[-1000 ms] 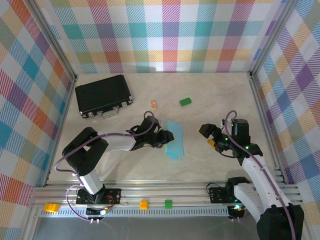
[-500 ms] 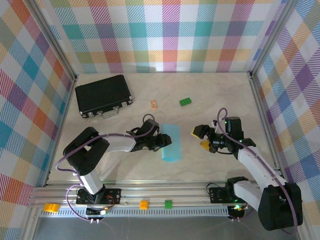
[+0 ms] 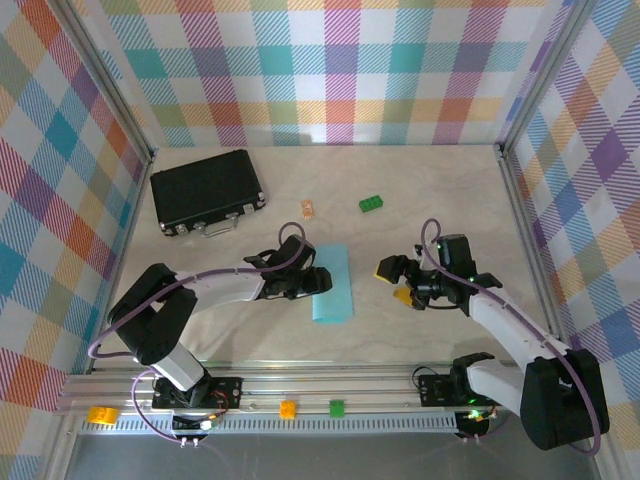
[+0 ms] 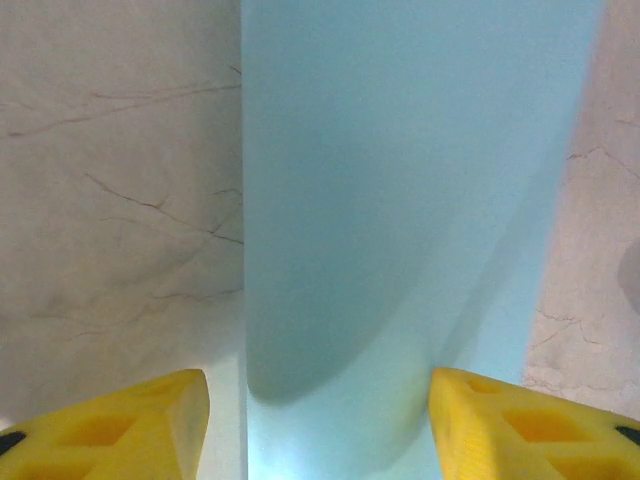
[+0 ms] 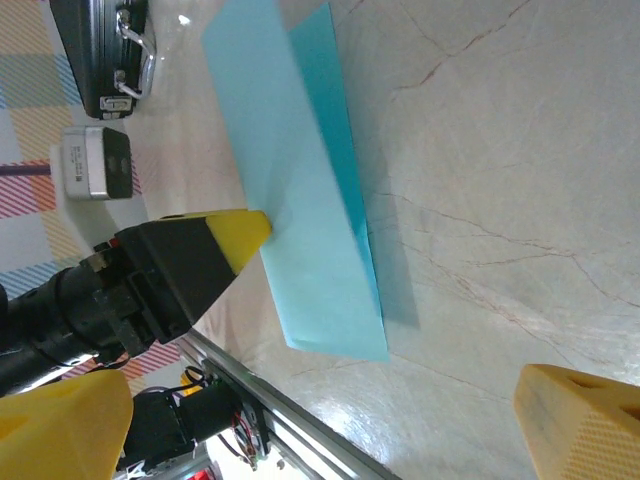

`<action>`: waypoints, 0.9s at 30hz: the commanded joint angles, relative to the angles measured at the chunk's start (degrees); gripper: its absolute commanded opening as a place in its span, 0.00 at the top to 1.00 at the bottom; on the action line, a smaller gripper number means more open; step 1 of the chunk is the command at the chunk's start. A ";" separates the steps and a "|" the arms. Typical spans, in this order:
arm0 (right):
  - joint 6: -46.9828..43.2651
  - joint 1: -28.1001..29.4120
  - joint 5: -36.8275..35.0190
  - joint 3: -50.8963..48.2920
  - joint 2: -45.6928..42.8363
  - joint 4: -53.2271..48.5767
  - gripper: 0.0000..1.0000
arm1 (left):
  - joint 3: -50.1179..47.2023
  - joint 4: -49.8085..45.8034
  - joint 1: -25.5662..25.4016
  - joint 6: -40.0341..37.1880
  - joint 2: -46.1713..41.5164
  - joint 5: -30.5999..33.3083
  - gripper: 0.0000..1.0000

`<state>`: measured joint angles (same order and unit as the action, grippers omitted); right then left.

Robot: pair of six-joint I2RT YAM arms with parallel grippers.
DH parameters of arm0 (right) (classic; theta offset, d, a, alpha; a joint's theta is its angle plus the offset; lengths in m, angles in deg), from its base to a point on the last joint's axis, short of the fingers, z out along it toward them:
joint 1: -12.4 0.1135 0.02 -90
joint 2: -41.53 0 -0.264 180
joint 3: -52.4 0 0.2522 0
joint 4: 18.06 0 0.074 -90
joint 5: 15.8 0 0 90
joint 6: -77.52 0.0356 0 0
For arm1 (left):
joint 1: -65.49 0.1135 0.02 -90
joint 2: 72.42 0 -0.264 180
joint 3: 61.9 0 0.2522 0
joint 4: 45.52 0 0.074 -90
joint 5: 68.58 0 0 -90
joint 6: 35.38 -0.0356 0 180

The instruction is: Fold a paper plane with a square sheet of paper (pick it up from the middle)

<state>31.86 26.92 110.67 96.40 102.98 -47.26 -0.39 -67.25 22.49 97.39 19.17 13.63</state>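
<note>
Nearest, on the front rail [image 3: 400, 400], we note an orange brick [image 3: 288, 408]. Beyond it, the square sheet of paper [image 3: 335, 290], folded to a long light blue rectangle, lies with its layers gaping on the table [image 3: 440, 200] between the two grippers. The left gripper [image 3: 318, 283] sits at the sheet's left edge, jaws apart, the paper showing between its yellow fingertips [image 4: 120, 420]. The right gripper [image 3: 394, 281], spread wide and holding nothing, stands apart to the sheet's right. Farther back lie a green brick [image 3: 371, 204] and the black case [image 3: 207, 188].
</note>
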 commanded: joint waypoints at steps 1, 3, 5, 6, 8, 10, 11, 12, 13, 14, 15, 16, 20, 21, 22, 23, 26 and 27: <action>-0.62 1.23 -0.60 2.07 0.66 1.28 0.03 | 1.44 -4.74 0.11 -2.70 -0.59 2.63 0.45; -0.33 1.77 -0.87 2.02 0.99 1.83 0.06 | 1.79 -5.32 0.33 -3.32 0.35 2.38 0.46; -0.02 2.26 -1.05 2.17 1.28 2.10 0.06 | 2.57 -6.77 0.72 -4.40 1.56 2.40 0.46; 0.06 2.43 -1.13 2.11 1.38 2.29 0.06 | 3.05 -7.45 0.89 -5.02 2.14 2.52 0.47; 0.07 2.77 -1.31 2.18 1.57 2.30 0.06 | 3.53 -7.47 1.02 -5.61 3.01 2.11 0.47; 0.13 2.91 -1.40 2.27 1.74 2.23 0.06 | 3.45 -7.49 1.09 -5.15 3.40 2.51 0.46; 0.09 3.03 -1.54 2.21 1.74 2.23 0.06 | 3.47 -7.46 1.08 -5.06 3.65 2.44 0.46; 0.22 3.12 -1.64 2.11 1.74 2.19 0.06 | 3.55 -7.50 1.10 -5.29 3.88 2.46 0.47; 0.27 3.19 -1.84 2.12 1.69 2.20 0.06 | 3.67 -7.50 1.22 -5.48 4.16 2.69 0.47; 0.31 3.18 -1.84 2.11 1.72 2.19 0.05 | 3.75 -9.10 1.17 -5.65 4.45 2.70 0.47; 0.24 3.30 -1.91 2.11 1.74 2.24 0.05 | 3.94 -9.64 1.22 -6.15 4.88 2.44 0.47; 0.27 3.27 -2.00 2.12 1.74 2.17 0.05 | 4.19 -10.25 1.21 -6.51 5.23 2.43 0.48; 0.40 3.45 -2.28 2.19 2.08 2.16 0.04 | 5.37 -13.83 1.26 -6.23 6.21 4.61 0.49; 0.40 3.48 -2.28 2.18 2.18 2.12 0.04 | 5.43 -14.18 1.28 -5.80 6.25 5.25 0.50; 0.40 3.54 -2.36 2.17 2.27 2.13 0.04 | 5.51 -14.42 1.26 -5.51 6.27 5.55 0.50; 0.44 3.51 -2.38 2.17 2.40 2.09 0.04 | 5.52 -14.31 1.26 -5.43 6.36 5.68 0.50; 0.59 3.74 -2.59 2.23 2.70 2.02 0.03 | 5.27 -14.32 1.27 -4.80 6.02 6.52 0.53; 0.56 3.75 -2.63 2.22 2.82 2.01 0.03 | 5.16 -14.20 1.30 -4.97 5.96 6.53 0.53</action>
<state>32.12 30.18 108.27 97.14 105.49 -45.97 4.66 -77.17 23.25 92.47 24.13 16.82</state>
